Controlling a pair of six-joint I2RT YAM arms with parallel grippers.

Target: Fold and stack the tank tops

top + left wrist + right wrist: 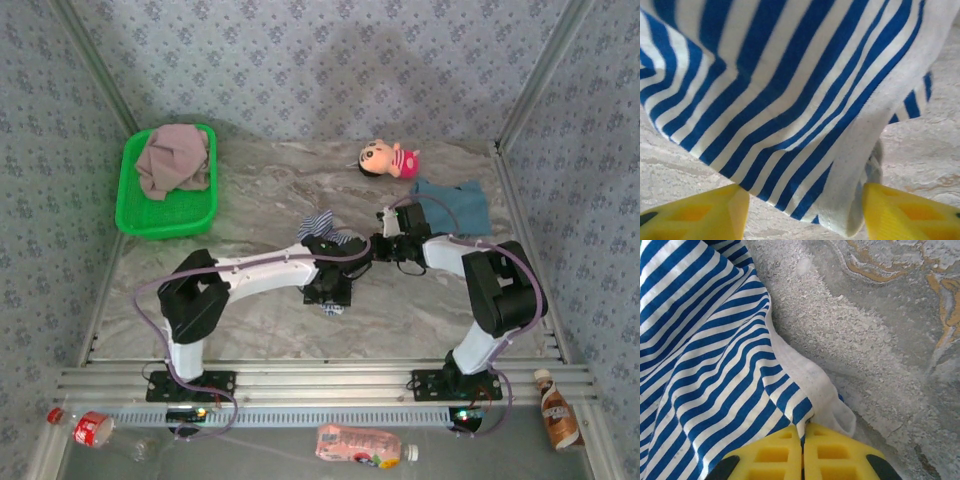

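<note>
Right wrist: right hand [803,429] is clamping the striped tank top [705,365] by its hem, apparently for folding; left hand [806,200] is gaping around the cloth, likely needing to close next.

Striped top [318,223] central, mauve top [175,160] in basket [165,229]

A robot test cell in a lab: a marble-patterned bench [400,320] boxed in by wallpapered panels [330,60], with aluminium rails [320,383] along its near edge carrying the left arm's base [190,385] and the right arm's base [455,383].
</note>
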